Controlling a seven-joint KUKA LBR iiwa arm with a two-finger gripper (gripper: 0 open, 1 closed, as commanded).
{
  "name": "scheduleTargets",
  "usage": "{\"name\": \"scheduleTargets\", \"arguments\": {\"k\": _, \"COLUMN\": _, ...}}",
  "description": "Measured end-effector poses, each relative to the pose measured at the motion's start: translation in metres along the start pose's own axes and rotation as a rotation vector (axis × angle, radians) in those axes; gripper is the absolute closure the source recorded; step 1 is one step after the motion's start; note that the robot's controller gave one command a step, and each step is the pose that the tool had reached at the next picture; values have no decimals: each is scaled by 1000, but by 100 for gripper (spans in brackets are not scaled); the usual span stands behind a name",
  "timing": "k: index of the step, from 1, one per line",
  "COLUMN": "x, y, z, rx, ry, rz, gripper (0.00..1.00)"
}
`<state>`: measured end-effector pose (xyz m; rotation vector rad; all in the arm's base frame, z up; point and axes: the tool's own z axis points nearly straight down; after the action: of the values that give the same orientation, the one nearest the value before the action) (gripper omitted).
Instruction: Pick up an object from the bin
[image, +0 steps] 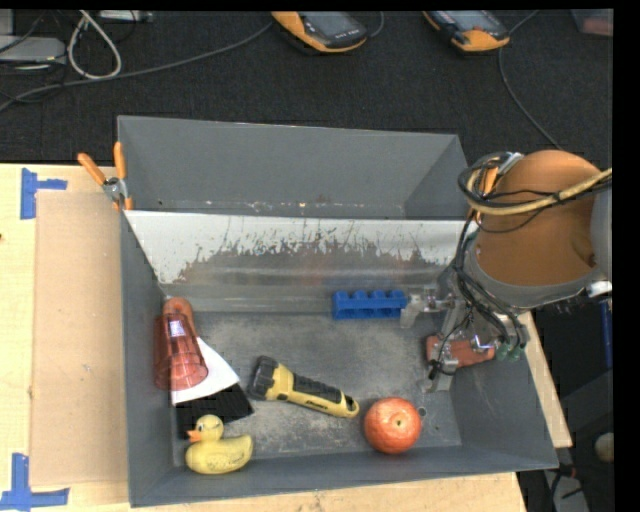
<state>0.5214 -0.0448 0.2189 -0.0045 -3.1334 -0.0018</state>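
gripper (443, 352) sits low at the right of the bin (300, 180), close to the sloped wall; can't tell if it's open or closed, something reddish-orange at its fingers; nearest picks: blue brick (370, 303) just left, apple (392, 425) toward the front; torch (300, 390), duck (215, 445), red cup (178, 350) lie further left; all loose and apart, so probably easy access

Bulbous orange wrist cover (535, 225), black cables (467, 184) looped over it (one yellowish), dark metal gripper (443, 362) beneath.
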Motion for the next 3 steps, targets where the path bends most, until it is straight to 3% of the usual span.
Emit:
{"name": "scheduleTargets", "arguments": {"k": 1, "x": -1, "y": 0, "z": -3, "rx": 1, "ry": -7, "rz": -2, "gripper": 0}}
{"name": "scheduleTargets", "arguments": {"k": 2, "x": 21, "y": 4, "z": 66, "rx": 1, "ry": -9, "rz": -107, "gripper": 0}}
{"name": "scheduleTargets", "arguments": {"k": 3, "x": 48, "y": 13, "z": 80, "rx": 4, "ry": -13, "rz": -458, "gripper": 0}}
